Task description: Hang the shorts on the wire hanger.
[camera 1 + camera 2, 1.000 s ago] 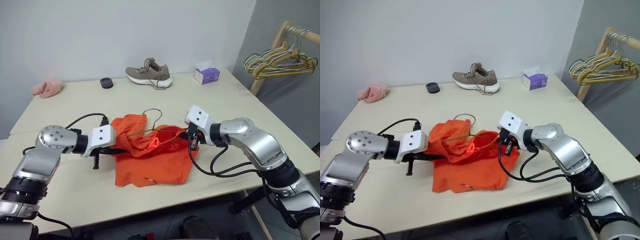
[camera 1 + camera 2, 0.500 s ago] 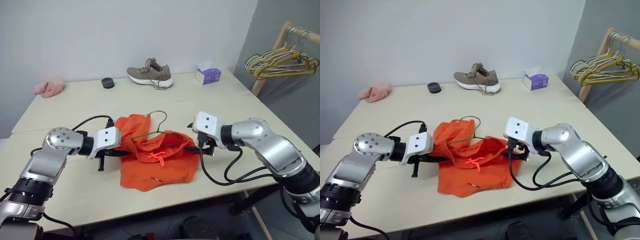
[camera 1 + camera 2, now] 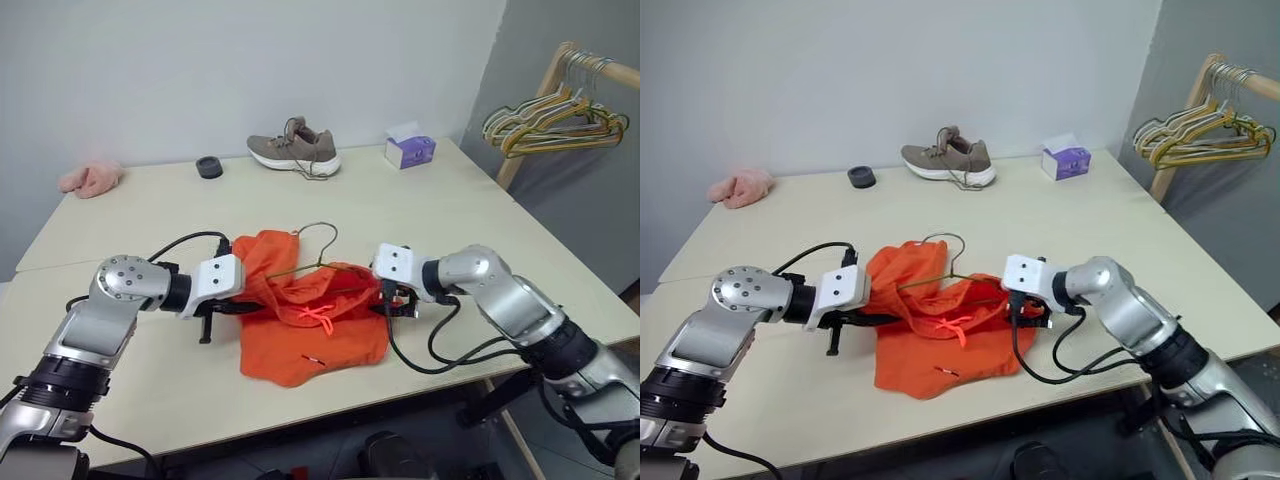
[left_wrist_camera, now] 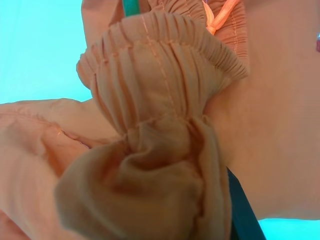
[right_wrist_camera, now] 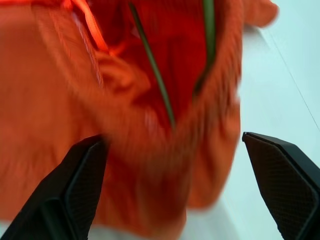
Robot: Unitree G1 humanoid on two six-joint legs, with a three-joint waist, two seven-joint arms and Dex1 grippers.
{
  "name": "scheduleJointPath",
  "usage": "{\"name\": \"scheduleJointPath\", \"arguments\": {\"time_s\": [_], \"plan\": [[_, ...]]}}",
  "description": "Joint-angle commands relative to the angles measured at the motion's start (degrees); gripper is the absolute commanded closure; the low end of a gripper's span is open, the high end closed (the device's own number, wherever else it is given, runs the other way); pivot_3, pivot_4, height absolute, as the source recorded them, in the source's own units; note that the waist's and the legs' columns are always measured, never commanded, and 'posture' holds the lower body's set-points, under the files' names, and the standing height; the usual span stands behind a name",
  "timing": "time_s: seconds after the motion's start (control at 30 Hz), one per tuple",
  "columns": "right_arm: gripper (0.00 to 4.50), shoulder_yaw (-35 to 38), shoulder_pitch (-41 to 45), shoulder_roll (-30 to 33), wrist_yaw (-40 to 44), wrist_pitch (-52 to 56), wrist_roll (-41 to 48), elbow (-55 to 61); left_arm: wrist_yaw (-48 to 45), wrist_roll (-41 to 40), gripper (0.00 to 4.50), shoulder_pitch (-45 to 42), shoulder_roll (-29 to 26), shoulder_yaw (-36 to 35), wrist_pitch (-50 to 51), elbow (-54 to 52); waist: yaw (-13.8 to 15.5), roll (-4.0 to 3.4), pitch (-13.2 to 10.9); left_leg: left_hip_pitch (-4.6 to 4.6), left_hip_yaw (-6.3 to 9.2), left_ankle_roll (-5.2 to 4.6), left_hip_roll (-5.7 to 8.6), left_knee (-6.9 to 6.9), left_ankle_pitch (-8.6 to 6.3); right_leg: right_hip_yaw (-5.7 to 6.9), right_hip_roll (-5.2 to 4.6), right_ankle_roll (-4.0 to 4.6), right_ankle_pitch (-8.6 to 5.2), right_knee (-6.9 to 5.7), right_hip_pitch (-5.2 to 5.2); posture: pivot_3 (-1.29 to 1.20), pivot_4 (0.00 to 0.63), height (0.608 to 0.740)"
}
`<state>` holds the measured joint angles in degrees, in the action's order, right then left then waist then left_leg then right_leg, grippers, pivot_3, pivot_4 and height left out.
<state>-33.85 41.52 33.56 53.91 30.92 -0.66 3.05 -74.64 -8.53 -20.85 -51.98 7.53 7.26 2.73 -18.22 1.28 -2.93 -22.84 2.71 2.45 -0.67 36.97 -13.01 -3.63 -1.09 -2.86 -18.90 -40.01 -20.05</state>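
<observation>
**Shorts half-threaded, right side loose**

At the worktop's (image 3: 420, 200) near centre, shorts (image 3: 310, 335) lie over the wire hanger (image 3: 318, 250). Left gripper (image 3: 240, 305) is clamped on the waistband; right gripper (image 5: 172, 185) gapes wide, empty. Unsupported fabric may slide off the wire.

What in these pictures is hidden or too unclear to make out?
- Wire hanger: in the head views its lower part is buried in the shorts.
- Left gripper: its fingertips are covered by bunched waistband in both the head and left wrist views.
- Right wrist view: the fabric between the open right gripper fingers is blurred.
- Tissue box: print too small.
</observation>
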Motion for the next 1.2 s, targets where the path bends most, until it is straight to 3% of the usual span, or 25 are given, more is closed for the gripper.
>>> {"name": "scheduleJointPath", "arguments": {"time_s": [0.03, 0.2, 0.43, 0.47, 0.5, 0.77, 0.97, 1.0, 1.2], "plan": [[0.40, -0.28, 3.90, -2.23, 2.38, -4.00, -1.99, -5.71, -0.27, -0.66, 4.50, -0.63, 0.00, -0.45, 0.43, -1.77, -0.08, 0.00, 0.00, 0.00, 0.00, 0.00, 0.01, 0.00, 0.00, 0.00, 0.00, 0.07, 0.04, 0.00, 0.00, -0.29, 0.000, 0.740], [1.93, -0.45, 6.51, -3.88, 7.30, -6.77, -2.47, -10.44, -0.49, -1.41, 4.50, -0.49, 0.02, -0.82, 1.66, -2.64, 0.01, 0.00, 0.00, -0.03, 0.04, 0.00, 0.04, -0.01, 0.00, 0.05, -0.01, 0.08, 0.05, 0.02, 0.01, -0.28, 0.000, 0.740], [4.30, 2.50, 6.03, -2.42, 14.24, -5.26, 0.07, -7.28, 0.30, -4.88, 4.50, -0.52, 1.66, -3.10, 4.52, -2.89, 0.01, 0.00, 0.00, -0.01, 0.08, 0.00, 0.04, 0.00, 0.00, 0.08, -0.03, 0.08, 0.05, 0.00, 0.04, -0.29, 0.000, 0.740], [4.45, 2.89, 5.70, -1.65, 15.20, -5.26, 0.29, -6.40, 0.09, -5.92, 4.50, -0.76, 1.80, -3.59, 5.74, -2.80, 0.00, 0.00, 0.00, -0.01, 0.11, 0.00, 0.04, 0.01, 0.00, 0.10, -0.03, 0.08, 0.05, 0.00, 0.04, -0.29, 0.000, 0.740], [4.45, 3.46, 5.36, -0.68, 16.33, -4.84, 0.82, -5.36, 0.67, -7.19, 4.50, -1.45, 2.39, -4.50, 7.43, -2.25, -0.01, 0.00, 0.00, -0.01, 0.10, 0.00, 0.04, 0.01, 0.00, 0.10, -0.04, 0.08, 0.05, 0.00, 0.04, -0.29, 0.000, 0.740], [4.50, 6.82, 3.49, 3.92, 18.94, -1.23, 2.73, -1.61, 3.15, -12.97, 2.09, -5.65, 4.00, -9.99, 13.86, 1.95, -0.06, 0.00, 0.00, 0.01, 0.14, 0.00, 0.04, 0.03, 0.00, 0.14, -0.04, 0.07, 0.04, -0.01, 0.07, -0.31, 0.000, 0.740], [4.50, 9.99, 0.62, 7.21, 18.70, 3.23, 4.35, -0.37, 5.30, -13.38, 0.21, -5.89, 4.03, -13.22, 12.68, 5.95, -0.76, 0.01, 0.01, 0.00, 0.14, 0.00, 0.04, 0.02, 0.00, 0.12, -0.06, 0.08, 0.05, 0.00, 0.06, -0.32, 0.000, 0.740], [4.50, 10.45, -0.01, 7.76, 18.53, 4.09, 4.63, -0.27, 6.05, -13.06, 0.02, -5.98, 4.21, -13.52, 11.93, 6.79, -0.78, 0.01, 0.01, 0.00, 0.15, 0.00, 0.04, 0.02, 0.00, 0.14, -0.06, 0.08, 0.05, 0.00, 0.07, -0.32, 0.000, 0.740], [4.50, 13.25, -3.59, 10.59, 16.80, 7.91, 5.58, -0.92, 8.46, -12.69, 0.02, -7.31, 5.75, -14.26, 9.14, 10.46, -0.90, 0.02, 0.02, 0.00, 0.13, 0.00, 0.09, 0.06, 0.00, 0.13, -0.11, 0.07, 0.04, 0.01, 0.10, -0.33, 0.000, 0.740]]}}
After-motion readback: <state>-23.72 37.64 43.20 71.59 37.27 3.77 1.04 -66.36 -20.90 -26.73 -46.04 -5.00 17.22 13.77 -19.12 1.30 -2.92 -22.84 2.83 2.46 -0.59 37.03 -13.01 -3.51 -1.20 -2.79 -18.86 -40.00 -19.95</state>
